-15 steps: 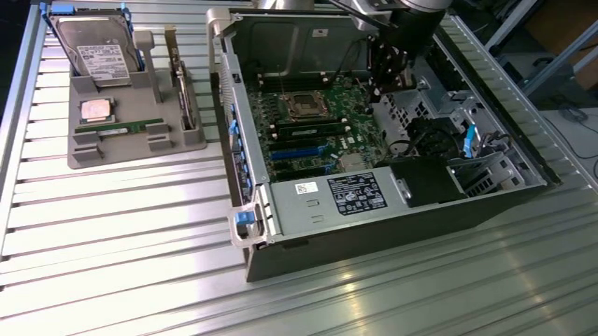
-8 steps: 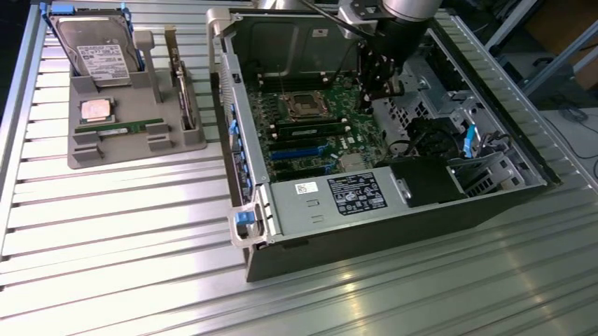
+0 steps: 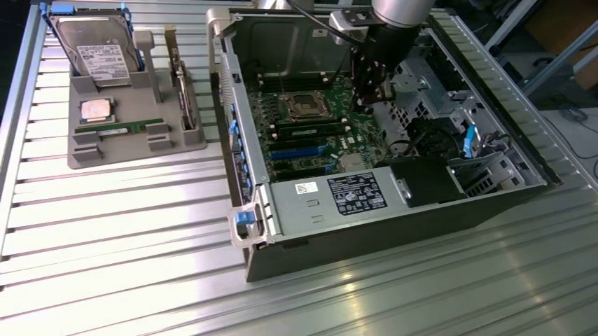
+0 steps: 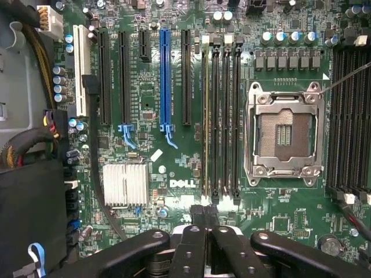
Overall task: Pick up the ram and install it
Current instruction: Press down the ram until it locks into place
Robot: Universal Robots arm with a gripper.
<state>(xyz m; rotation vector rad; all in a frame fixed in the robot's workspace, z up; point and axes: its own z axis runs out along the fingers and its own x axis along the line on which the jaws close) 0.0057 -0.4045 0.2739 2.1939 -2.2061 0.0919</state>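
A: Exterior view first. What do we record?

B: We see the grey ribbed metal tabletop point(image 3: 112, 231) carrying a grey moulded parts holder point(image 3: 140, 143) on the exterior view's left and an open dark computer case point(image 3: 374, 231) on its right. The robot arm reaches down into the case, and its black gripper point(image 3: 372, 98) hangs above the green motherboard point(image 3: 309, 150), near the square processor socket point(image 3: 306, 105).

A: Where is the ram?

B: The ram, a long narrow green circuit-board stick point(image 3: 120, 128), lies flat in the holder, just below the square silver processor chip point(image 3: 96, 110). It is well apart from the gripper. A silver hard drive point(image 3: 96, 52) stands at the holder's far end, and an expansion card point(image 3: 179, 91) stands on edge along the holder's side nearest the case.

A: Wrist view?

B: We look straight down on the motherboard point(image 4: 191, 168). We note the open processor socket point(image 4: 284, 136), a bank of black memory slots point(image 4: 223, 116) beside it, a blue expansion slot point(image 4: 165, 75) and a silver finned heatsink point(image 4: 123, 184).

A: State of the fingers?

B: The black fingers point(image 4: 194, 231) are pressed together with nothing between them. The gripper point(image 4: 204, 217) holds nothing.
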